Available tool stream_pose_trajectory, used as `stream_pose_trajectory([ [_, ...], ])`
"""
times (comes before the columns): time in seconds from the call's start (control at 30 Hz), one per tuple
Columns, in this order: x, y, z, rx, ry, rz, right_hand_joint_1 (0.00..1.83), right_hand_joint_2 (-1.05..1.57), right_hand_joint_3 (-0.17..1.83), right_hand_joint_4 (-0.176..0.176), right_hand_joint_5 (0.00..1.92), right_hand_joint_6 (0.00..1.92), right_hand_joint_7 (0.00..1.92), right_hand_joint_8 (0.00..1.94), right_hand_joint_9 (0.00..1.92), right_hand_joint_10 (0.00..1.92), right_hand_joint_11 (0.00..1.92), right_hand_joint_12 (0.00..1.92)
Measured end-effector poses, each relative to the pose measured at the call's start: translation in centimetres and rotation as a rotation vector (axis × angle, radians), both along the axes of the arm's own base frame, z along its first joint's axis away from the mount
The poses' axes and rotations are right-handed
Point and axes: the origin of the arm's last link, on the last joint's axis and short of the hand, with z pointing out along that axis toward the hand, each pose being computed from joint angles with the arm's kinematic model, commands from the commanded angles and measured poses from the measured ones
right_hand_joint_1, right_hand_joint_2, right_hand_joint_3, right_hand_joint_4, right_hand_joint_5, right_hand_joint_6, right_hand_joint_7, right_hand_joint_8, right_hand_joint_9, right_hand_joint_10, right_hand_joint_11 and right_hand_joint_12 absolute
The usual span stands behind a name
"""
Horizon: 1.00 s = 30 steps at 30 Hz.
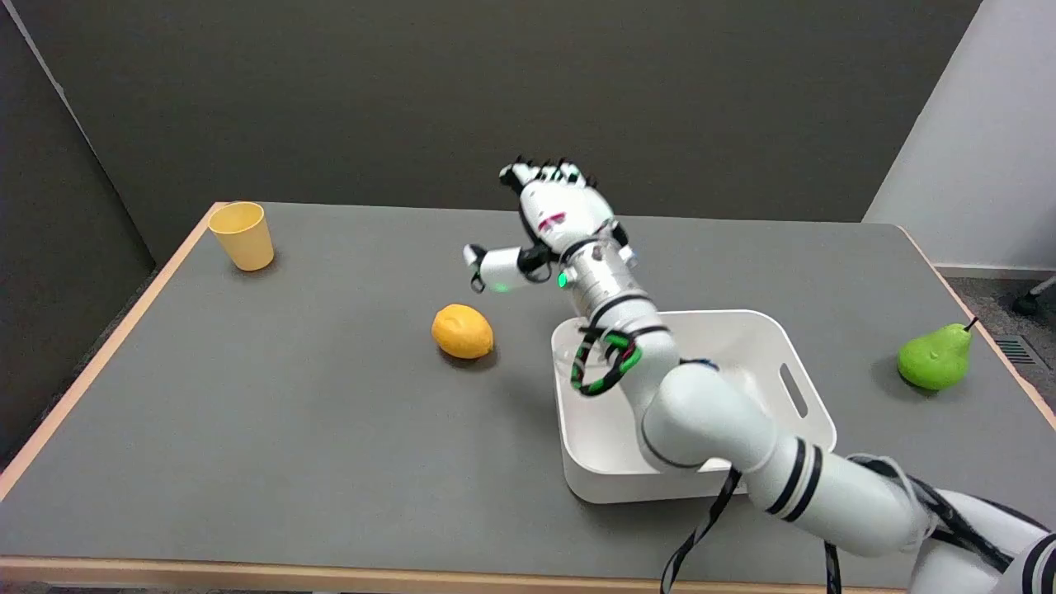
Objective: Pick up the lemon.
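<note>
Head view frames a grey table (289, 429) with a pale wooden edge, seen from above its near side. The lemon (462, 331) lies on the bare tabletop a little left of the picture's centre, resting on its side with nothing touching it. The right hand (551, 216) is held in the air at about one o'clock from the lemon, near it but apart; nothing is grasped, the fingers being stretched toward the far wall and the thumb (487, 268) spread out sideways toward nine o'clock, above and beyond the fruit. The white right arm (709, 421) is seen reaching in from five o'clock, crossing over a white bin (804, 388) that stands just at three o'clock of the lemon. A yellow cup (242, 235) stands upright at ten o'clock, near the far left corner. A green pear (935, 358) sits at three o'clock, close to the table's right edge.
</note>
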Motion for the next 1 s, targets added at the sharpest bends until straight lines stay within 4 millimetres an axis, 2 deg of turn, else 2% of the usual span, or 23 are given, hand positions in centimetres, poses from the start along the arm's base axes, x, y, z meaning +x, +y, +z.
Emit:
stream_pose_trajectory([
  [0.1,1.3,-0.2,0.7,-0.010,-0.001,0.018,0.58,0.63,0.92,-0.174,0.25,0.56,0.39,0.64,0.29,1.01,0.00,1.18],
  [0.2,2.5,-0.6,1.2,-0.013,0.003,0.030,0.66,0.64,0.84,-0.170,0.27,0.56,0.40,0.63,0.28,1.08,0.00,1.23],
  [0.37,3.8,-1.4,1.6,0.009,0.015,0.043,0.67,0.63,0.87,-0.167,0.27,0.57,0.41,0.64,0.30,1.08,0.02,1.30],
  [0.67,5.1,-3.4,2.1,0.095,0.043,0.044,0.68,0.63,0.88,-0.166,0.28,0.58,0.41,0.64,0.30,1.08,0.03,1.31],
  [1.0,6.2,-5.6,3.9,0.159,0.096,0.036,0.68,0.63,0.88,-0.163,0.28,0.58,0.42,0.64,0.31,1.09,0.03,1.31],
])
